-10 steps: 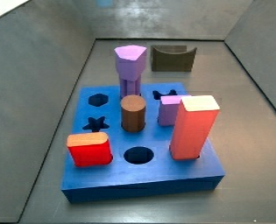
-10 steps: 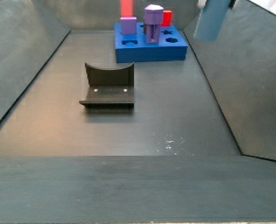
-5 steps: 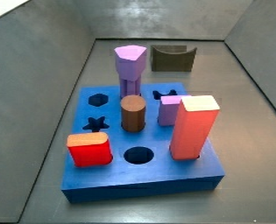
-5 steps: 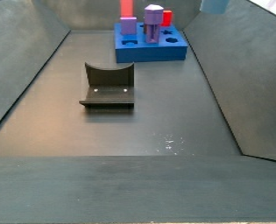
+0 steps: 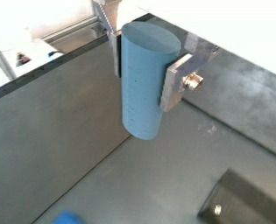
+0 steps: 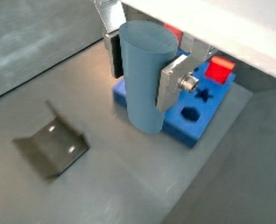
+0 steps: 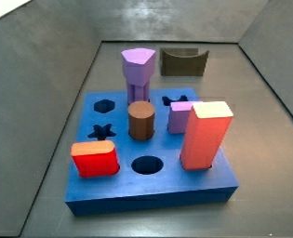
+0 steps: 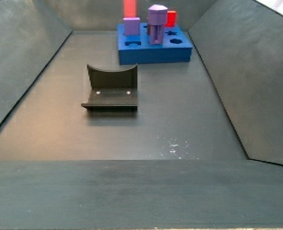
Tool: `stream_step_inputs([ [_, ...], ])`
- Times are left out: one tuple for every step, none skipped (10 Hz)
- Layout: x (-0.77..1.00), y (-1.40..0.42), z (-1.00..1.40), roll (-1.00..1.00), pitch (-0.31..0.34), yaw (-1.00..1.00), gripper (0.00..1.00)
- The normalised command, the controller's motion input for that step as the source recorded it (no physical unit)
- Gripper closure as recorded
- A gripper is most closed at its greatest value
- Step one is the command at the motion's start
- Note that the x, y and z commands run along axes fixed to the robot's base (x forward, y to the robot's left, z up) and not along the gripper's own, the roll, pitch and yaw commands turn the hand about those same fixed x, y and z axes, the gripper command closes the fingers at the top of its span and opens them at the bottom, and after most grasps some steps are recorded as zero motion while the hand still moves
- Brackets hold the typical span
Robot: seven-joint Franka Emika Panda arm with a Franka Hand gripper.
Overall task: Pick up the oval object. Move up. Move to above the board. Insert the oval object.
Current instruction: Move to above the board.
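Observation:
The oval object [image 5: 145,87] is a smooth pale blue-grey peg, held upright between the silver fingers [image 5: 173,85] of my gripper [image 5: 144,72], which is shut on it. It also shows in a wrist view [image 6: 145,87], held in the gripper [image 6: 143,74] well above the floor, in front of the bright blue board [image 6: 207,124]. In both side views the board [image 7: 149,192] [image 8: 169,57] shows, with open hexagon, star, cross and round holes. The gripper and the peg are out of both side views.
On the board stand a purple pentagonal column [image 7: 139,71], a brown cylinder [image 7: 141,122], a red block [image 7: 95,159], a tall salmon block [image 7: 207,136] and a lilac piece [image 7: 179,117]. The dark fixture [image 8: 110,88] [image 6: 53,145] stands on the floor. Grey walls enclose the bin.
The peg and gripper showed at the upper right edge of a side view a second ago, rose, and are now out of that view. Board and pieces have not moved.

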Motion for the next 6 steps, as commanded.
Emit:
stream_step_inputs([
  [0.32,-1.0,0.14,-0.02,0.112,0.0,1.0],
  [0.33,-1.0,0.14,-0.01,0.109,0.01,1.0],
  [0.34,-1.0,0.14,0.0,0.123,0.0,1.0],
  [0.35,-1.0,0.14,0.0,0.129,0.0,1.0],
  [0.36,-1.0,0.14,0.01,0.131,0.01,1.0],
  [0.38,-1.0,0.15,-0.01,0.135,0.01,1.0],
])
